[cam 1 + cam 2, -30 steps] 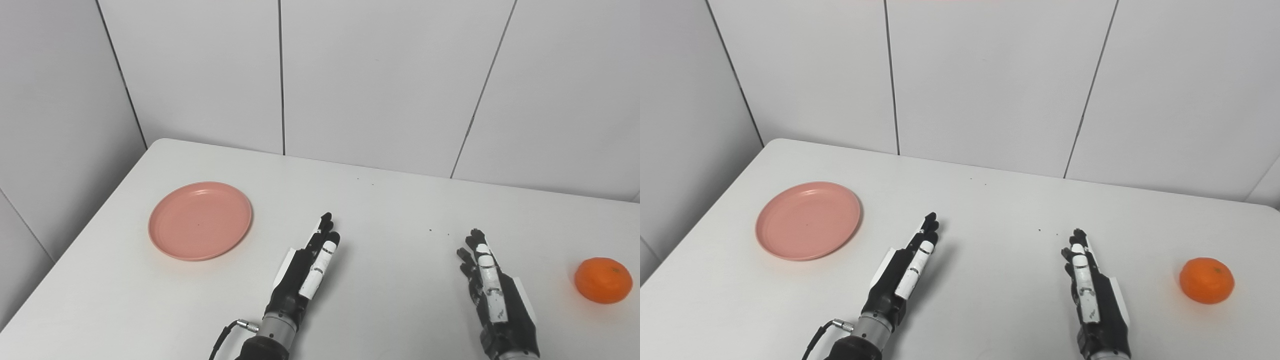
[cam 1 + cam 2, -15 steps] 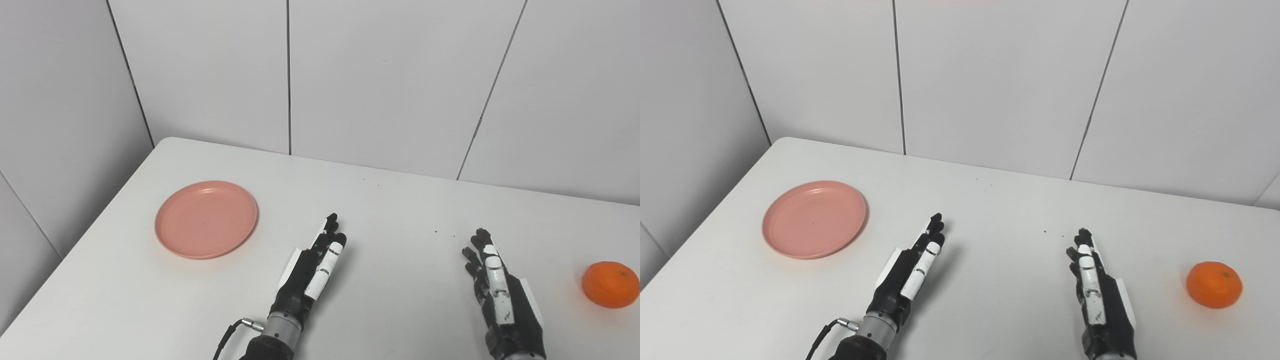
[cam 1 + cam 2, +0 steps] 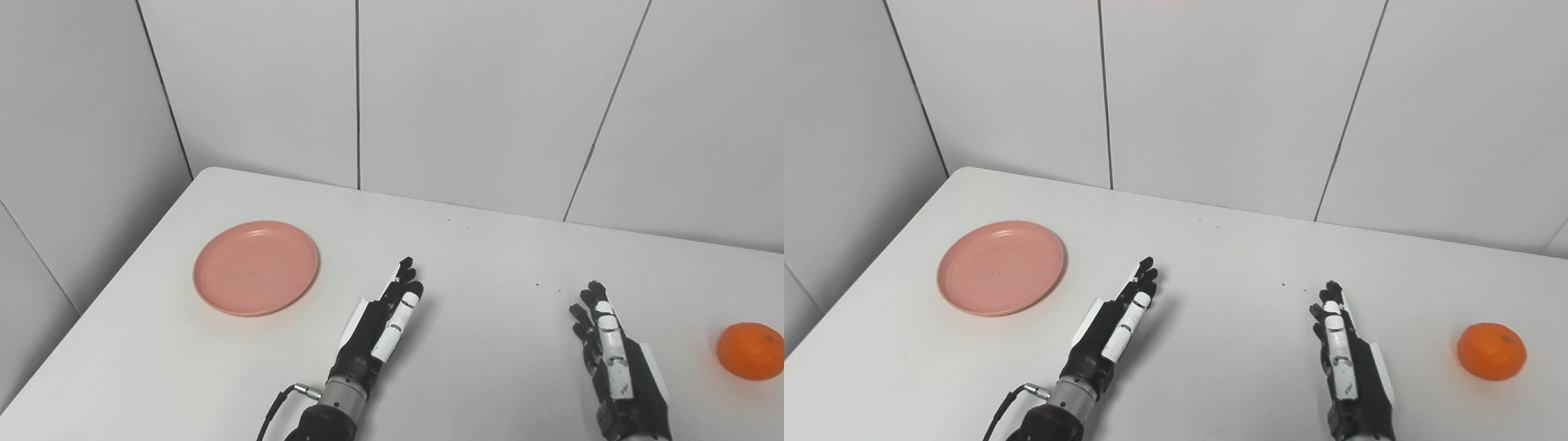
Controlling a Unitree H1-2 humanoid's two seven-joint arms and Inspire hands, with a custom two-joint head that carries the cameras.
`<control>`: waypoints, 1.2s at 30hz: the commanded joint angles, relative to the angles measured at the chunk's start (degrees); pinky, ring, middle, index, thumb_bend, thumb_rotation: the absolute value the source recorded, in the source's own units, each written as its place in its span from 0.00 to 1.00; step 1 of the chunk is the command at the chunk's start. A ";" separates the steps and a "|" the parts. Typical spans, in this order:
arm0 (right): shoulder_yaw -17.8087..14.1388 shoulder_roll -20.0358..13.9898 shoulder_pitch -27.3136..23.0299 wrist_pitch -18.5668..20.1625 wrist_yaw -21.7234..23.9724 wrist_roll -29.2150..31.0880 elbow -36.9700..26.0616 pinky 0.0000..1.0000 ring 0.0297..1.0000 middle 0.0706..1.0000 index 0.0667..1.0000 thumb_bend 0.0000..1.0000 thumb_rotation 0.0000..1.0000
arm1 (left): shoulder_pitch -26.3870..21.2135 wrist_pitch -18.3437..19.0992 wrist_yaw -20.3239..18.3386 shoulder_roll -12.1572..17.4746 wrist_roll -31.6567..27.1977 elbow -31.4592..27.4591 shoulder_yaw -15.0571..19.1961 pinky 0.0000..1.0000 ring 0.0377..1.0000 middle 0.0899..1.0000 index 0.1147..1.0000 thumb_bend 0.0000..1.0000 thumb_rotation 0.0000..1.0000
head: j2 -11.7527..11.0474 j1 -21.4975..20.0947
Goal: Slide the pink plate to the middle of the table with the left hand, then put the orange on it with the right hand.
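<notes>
White wall panels with dark seams are seen behind a smooth white table (image 3: 490,263), and everything is laid out flat on it. Furthest left of the table's middle, a round pink plastic plate (image 3: 256,268) is set near the left edge, bare and untouched. Just right of that plate, the left hand (image 3: 383,318) is held edge-up, its fingers stretched straight and pressed close together, nothing gripped, a clear gap kept from the plate's rim. Right of the table's middle, the right hand (image 3: 612,355) is found in the same pose, fingers extended and close together, empty. Furthest right, well apart from the plate, a small round orange (image 3: 750,351) is resting on the table near the right hand, not touched by it.
</notes>
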 commanded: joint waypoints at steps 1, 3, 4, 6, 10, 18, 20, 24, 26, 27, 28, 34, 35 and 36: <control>0.01 -0.10 -1.19 -2.91 0.74 0.46 -1.04 1.00 0.96 0.99 0.99 0.25 1.00 | -3.02 -0.40 -0.83 0.70 -0.97 -2.65 0.54 0.96 0.96 0.97 0.97 0.43 1.00 | 0.01 -0.08; 0.08 -0.20 -1.19 -3.09 0.87 0.47 -0.85 1.00 0.97 0.99 1.00 0.25 1.00 | -3.91 0.06 -1.26 1.23 -1.24 -3.23 1.20 0.95 0.95 0.97 0.96 0.44 1.00 | -0.01 -0.01; 0.09 -0.23 -1.17 -3.12 0.90 0.48 -0.78 1.00 0.97 0.99 1.00 0.25 1.00 | -4.47 0.72 -1.61 1.60 -1.48 -3.72 1.55 0.95 0.95 0.97 0.96 0.44 1.00 | -0.05 0.05; 0.05 -0.22 -1.16 -3.26 0.91 0.57 -0.65 1.00 0.97 0.99 1.00 0.25 1.00 | -5.45 1.77 -2.19 2.29 -2.05 -4.56 2.02 0.94 0.95 0.96 0.96 0.43 1.00 | -0.06 0.08; 0.06 -0.32 -1.20 -3.35 1.04 0.64 -0.61 1.00 0.97 0.99 1.00 0.24 1.00 | -7.38 3.05 -3.28 3.68 -2.87 -5.95 2.64 0.93 0.94 0.95 0.95 0.43 1.00 | -0.09 0.53; -0.02 -0.28 -1.04 -2.79 0.93 0.52 -0.63 1.00 0.97 0.99 1.00 0.25 1.00 | -11.47 5.71 -4.44 5.73 -4.84 -8.42 5.18 0.97 0.96 0.96 0.96 0.43 1.00 | -0.51 1.78; -0.06 -0.04 -1.10 -2.68 0.82 0.66 -0.51 1.00 0.97 0.99 1.00 0.25 1.00 | -12.60 6.36 -4.35 6.36 -5.61 -8.66 6.16 0.97 0.96 0.97 0.97 0.42 1.00 | -0.64 1.91; -0.17 0.24 -1.06 -2.95 0.89 1.15 -0.23 1.00 0.98 1.00 1.00 0.24 1.00 | -15.17 8.50 -4.26 7.35 -8.25 -9.23 9.13 0.97 0.96 0.97 0.97 0.41 1.00 | -0.92 2.10; -0.11 0.21 -1.04 -3.20 0.92 1.20 -0.01 1.00 0.98 0.99 1.00 0.25 1.00 | -16.30 9.52 -3.96 8.06 -9.07 -9.50 10.65 0.98 0.96 0.97 0.97 0.43 1.00 | -1.07 2.02; 0.00 0.11 -1.02 -3.30 0.95 1.07 0.10 1.00 0.98 0.99 1.00 0.25 1.00 | -16.84 9.98 -3.55 8.37 -9.45 -9.55 11.64 0.98 0.96 0.97 0.96 0.43 1.00 | -1.14 1.98; 0.09 0.01 -1.02 -3.30 0.98 0.98 0.16 1.00 0.98 0.99 1.00 0.25 1.00 | -17.30 10.43 -3.25 8.66 -9.92 -9.55 12.54 0.97 0.95 0.96 0.95 0.43 1.00 | -1.14 1.98; 0.29 -0.32 -0.96 -3.20 1.08 0.80 0.02 1.00 0.98 0.99 1.00 0.25 1.00 | -18.90 11.21 -3.39 12.19 -12.18 -8.37 16.70 0.99 0.96 0.96 0.95 0.49 1.00 | -1.30 2.20; 0.30 -0.34 -0.92 -2.90 1.04 0.79 -0.13 1.00 0.98 0.99 1.00 0.24 1.00 | -19.25 11.24 -2.98 12.58 -12.53 -7.85 17.54 0.99 0.95 0.96 0.95 0.50 1.00 | -1.40 2.38; 0.30 -0.36 -0.89 -2.69 1.00 0.79 -0.24 1.00 0.98 1.00 1.00 0.25 1.00 | -19.48 11.25 -2.70 12.83 -12.76 -7.49 18.12 0.97 0.95 0.96 0.94 0.46 1.00 | -1.45 2.40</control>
